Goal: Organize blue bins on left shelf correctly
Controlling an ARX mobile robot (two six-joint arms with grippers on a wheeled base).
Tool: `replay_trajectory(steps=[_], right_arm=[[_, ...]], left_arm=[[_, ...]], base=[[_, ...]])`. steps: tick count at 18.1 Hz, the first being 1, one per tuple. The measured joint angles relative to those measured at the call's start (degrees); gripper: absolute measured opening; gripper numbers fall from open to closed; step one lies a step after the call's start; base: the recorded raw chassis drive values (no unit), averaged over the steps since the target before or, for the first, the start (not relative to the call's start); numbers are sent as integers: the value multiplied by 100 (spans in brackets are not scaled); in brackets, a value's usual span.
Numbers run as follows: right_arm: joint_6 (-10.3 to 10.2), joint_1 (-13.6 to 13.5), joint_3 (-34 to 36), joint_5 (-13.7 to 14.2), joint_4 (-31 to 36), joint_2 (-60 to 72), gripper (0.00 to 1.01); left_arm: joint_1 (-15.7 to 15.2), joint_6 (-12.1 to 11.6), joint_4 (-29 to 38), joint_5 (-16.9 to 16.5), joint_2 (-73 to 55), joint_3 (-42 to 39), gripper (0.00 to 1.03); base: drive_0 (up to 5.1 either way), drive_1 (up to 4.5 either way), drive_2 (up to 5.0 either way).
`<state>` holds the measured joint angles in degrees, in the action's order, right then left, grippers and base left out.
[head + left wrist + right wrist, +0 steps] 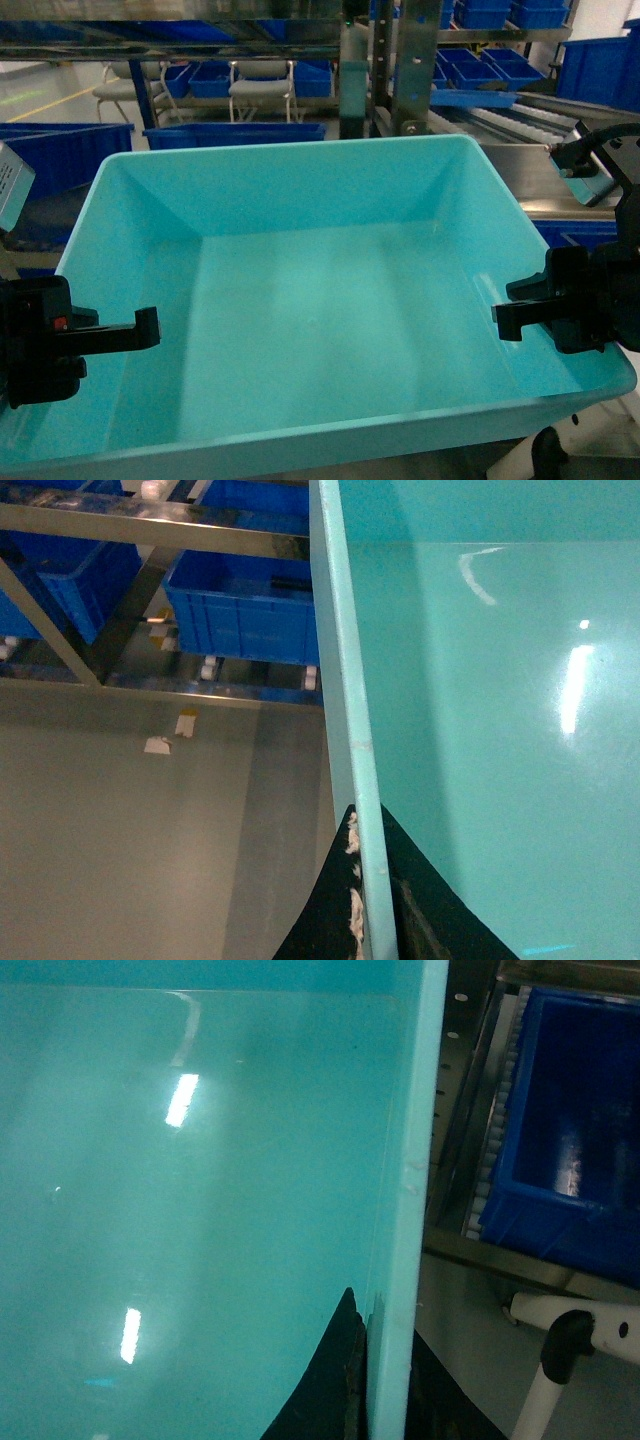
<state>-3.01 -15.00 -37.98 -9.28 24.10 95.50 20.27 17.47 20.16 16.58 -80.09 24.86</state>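
Observation:
A large light turquoise blue bin (320,300) fills the head view, empty and held up in front of me. My left gripper (145,330) is shut on its left rim, one finger inside the wall and one outside; the left wrist view shows the rim (345,680) pinched between the black fingers of that gripper (368,830). On the opposite rim my right gripper (505,312) is shut the same way, and in the right wrist view the gripper (388,1315) straddles that wall (410,1160). The steel left shelf (180,48) stands beyond the bin's far edge.
Dark royal-blue ribbed bins sit on rack tiers behind (235,135), to the left below (240,615) and to the right (570,1160). Perforated uprights (410,60) and white roller tracks (520,120) rise at the back right. Grey floor (120,830) lies below; a white-and-black tube (565,1345) is near right.

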Motion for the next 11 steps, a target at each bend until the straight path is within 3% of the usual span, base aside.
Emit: replay_trajectory(steps=[11], right_arm=[[0,0,0,0,-7,0,2]], left_arm=[[0,0,-15,0,0,0,2]], base=[[-471,382,76]])
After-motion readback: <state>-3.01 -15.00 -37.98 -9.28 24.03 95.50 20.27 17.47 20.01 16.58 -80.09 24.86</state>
